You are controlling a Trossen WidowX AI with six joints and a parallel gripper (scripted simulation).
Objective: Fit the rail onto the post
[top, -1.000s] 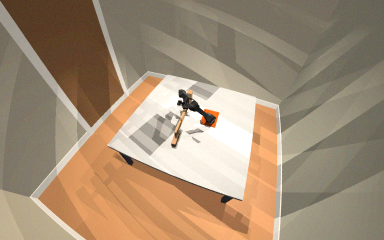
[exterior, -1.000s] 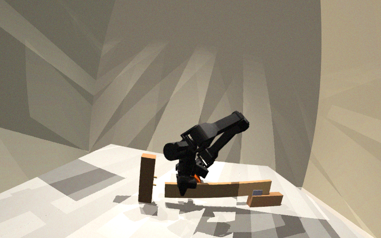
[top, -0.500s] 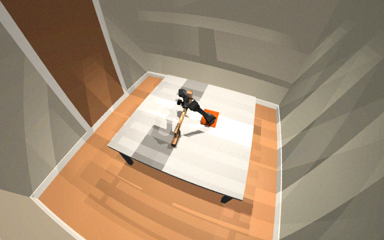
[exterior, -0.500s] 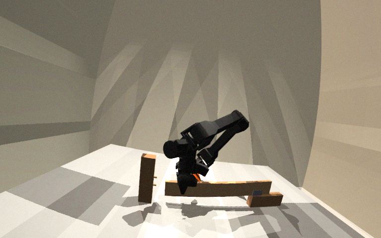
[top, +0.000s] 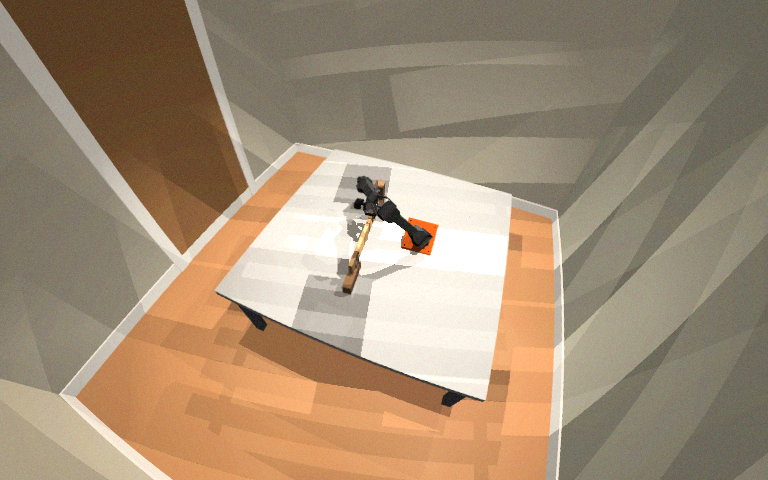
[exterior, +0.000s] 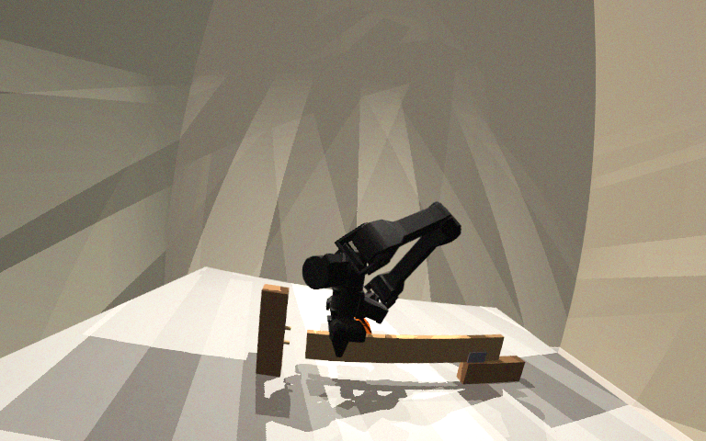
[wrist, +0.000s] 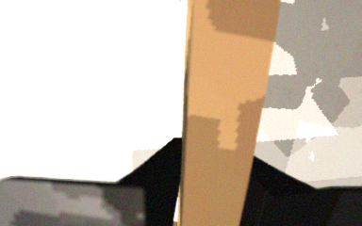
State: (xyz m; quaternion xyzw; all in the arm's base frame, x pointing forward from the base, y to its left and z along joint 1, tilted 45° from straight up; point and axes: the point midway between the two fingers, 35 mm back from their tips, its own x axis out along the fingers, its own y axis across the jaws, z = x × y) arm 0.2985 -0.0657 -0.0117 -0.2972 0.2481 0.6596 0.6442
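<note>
The wooden rail (top: pixel 362 240) (exterior: pixel 416 349) (wrist: pixel 226 85) is roughly level, its near end raised off the table. Its far end is at the bracket (exterior: pixel 476 356) on the low footboard block (top: pixel 350 281) (exterior: pixel 492 370). My gripper (exterior: pixel 339 349) (wrist: pixel 214 188) is shut on the rail close to its near end, one dark finger on each side. The upright post (top: pixel 380 185) (exterior: pixel 271 333) stands apart from the rail's near end. Its two pegs (exterior: pixel 287 328) (exterior: pixel 287 343) point towards the rail, with a gap between. The holes in the rail's end are not visible.
The arm reaches over the rail from its orange base plate (top: pixel 432 230) (exterior: pixel 364 325). All of it stands on a white table (top: pixel 430 333) (exterior: pixel 171 311), patterned with shadows. A door and walls stand beyond the table.
</note>
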